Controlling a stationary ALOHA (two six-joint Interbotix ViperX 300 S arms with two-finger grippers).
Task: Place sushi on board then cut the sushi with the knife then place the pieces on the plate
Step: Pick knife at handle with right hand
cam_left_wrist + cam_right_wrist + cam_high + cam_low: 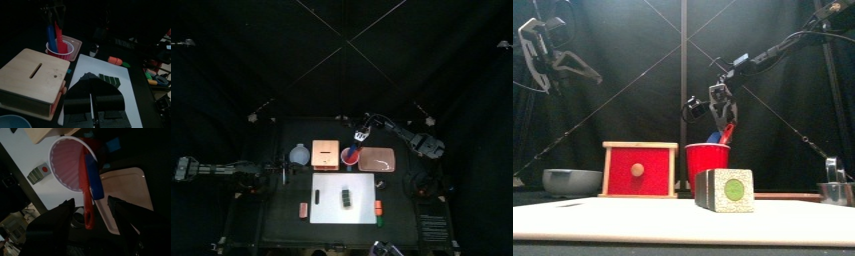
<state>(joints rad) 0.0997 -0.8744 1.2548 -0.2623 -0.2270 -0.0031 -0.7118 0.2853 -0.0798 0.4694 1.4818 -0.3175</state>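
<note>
Sushi roll: the dark green sushi roll [346, 195] lies on the white cutting board [326, 184], about the board's middle, blocks together in one piece. From the front, its round green end face looks straight at us.
Board: it sits in the middle of the table [278, 228], close to the front edge.
Right gripper: here's the action. The right gripper [92, 203] hangs directly over the red cup [708, 164], fingers spread wide, one on each side of the knife handles. Whether either pad touches a handle, I can't tell.
Knives: the red knife [87, 198] and the blue knife [96, 184] both stand in the cup, handles up, leaning against each other.
Back row: behind the board stands the wooden box [640, 170], red drawer front facing the front edge. The cup is just beside it, and the pink tray [380, 160] lies flat beyond the cup, toward the right edge.
Bowl: the blue-grey bowl [299, 154] sits just beside the box, on its left-edge side.
Left gripper: the left gripper [91, 87] hangs near the table's left edge, fingers pressed together with only a thin seam between them, holding nothing.
Loose toys: a small orange piece [303, 209] lies on the table just off the board's left side, and an orange and green one [378, 207] just off its right side.
Cutter: the metal cutter [834, 190] stands just off the board's right side, near its back corner.
</note>
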